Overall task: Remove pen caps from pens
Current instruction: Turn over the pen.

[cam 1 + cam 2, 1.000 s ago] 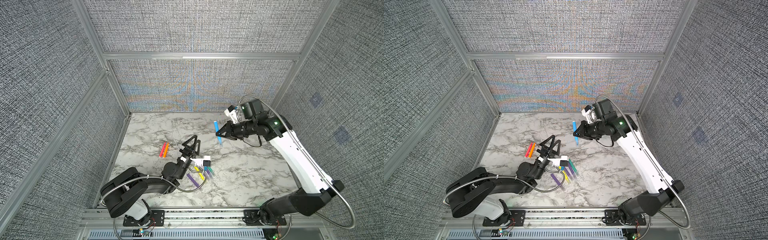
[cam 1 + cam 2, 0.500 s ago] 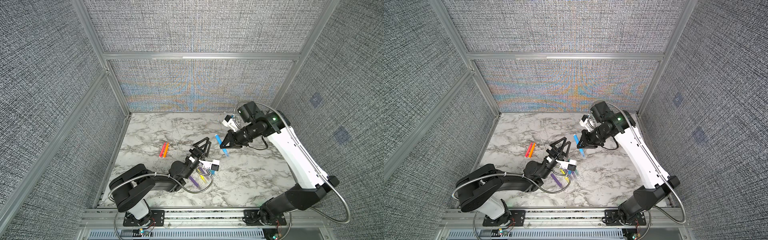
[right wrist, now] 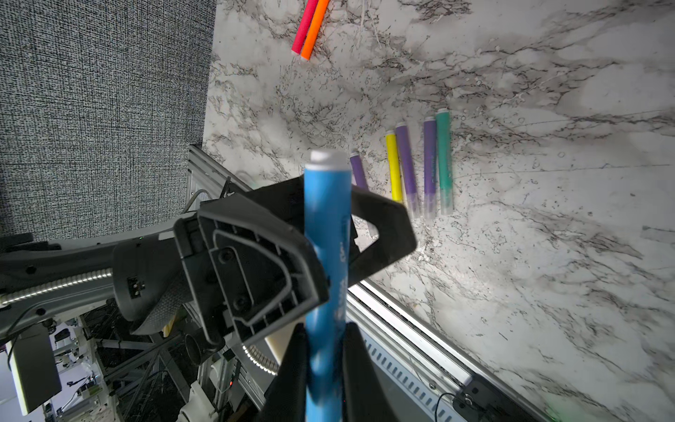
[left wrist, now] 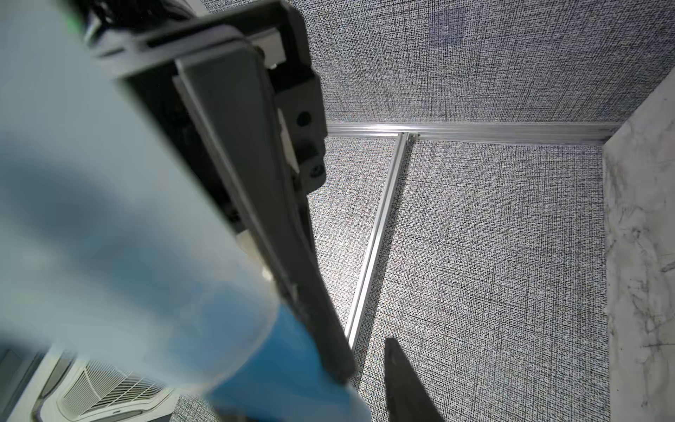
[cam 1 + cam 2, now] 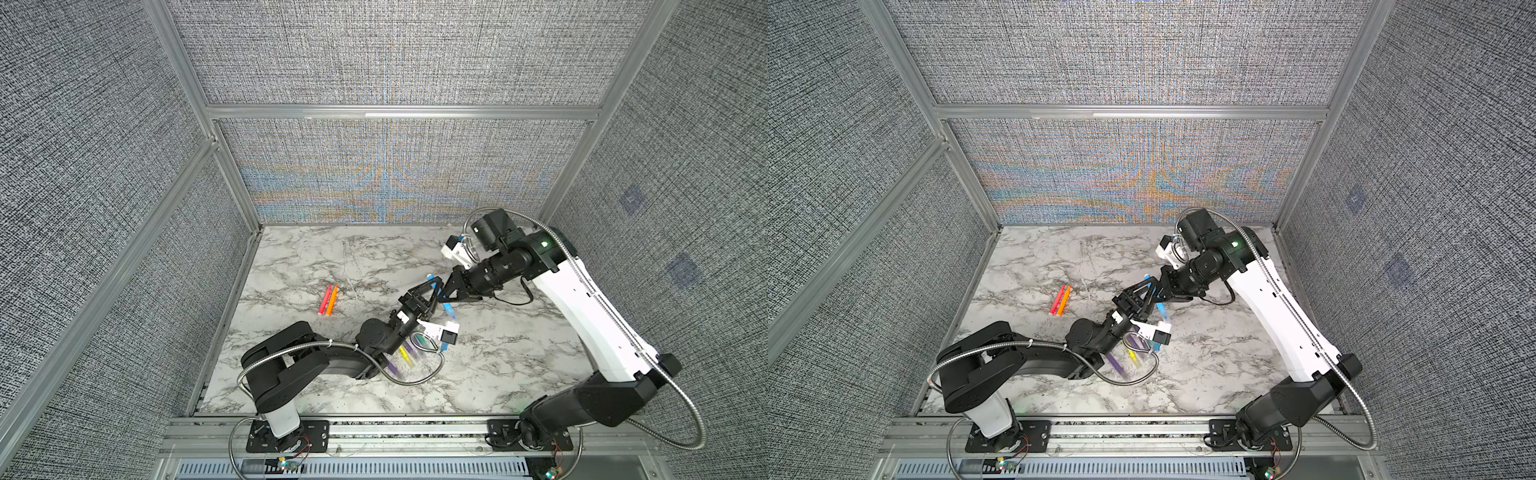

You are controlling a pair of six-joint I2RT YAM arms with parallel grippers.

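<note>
Over the marble table [image 5: 311,257], in both top views, the right gripper [image 5: 444,297] pinches a blue pen [image 5: 448,309] in mid-air, at about 3 o'clock from the tabletop's centre. The left gripper [image 5: 433,286] reaches up from 7 o'clock to meet it. A pink pen [image 5: 325,300] and an orange pen [image 5: 332,299] lie touching at 9 o'clock of the pair, and more pens lie at 6 o'clock, partly under the left arm. The left wrist view is filled by the blue barrel [image 4: 292,372] and a pale translucent blur, probably its clear cap [image 4: 128,237]. The right wrist view shows the right fingers [image 3: 290,369] clamped tight on the barrel and the left gripper [image 3: 328,237] still open around it farther along. On the marble beyond, a yellow pen [image 3: 393,168], purple pens [image 3: 405,160] and a teal pen [image 3: 443,153] wear clear caps [image 3: 446,204]. The pen looks light, stiff and slippery. Its thin push-fit cap is best gripped mid-length and pulled straight along the barrel.
</note>
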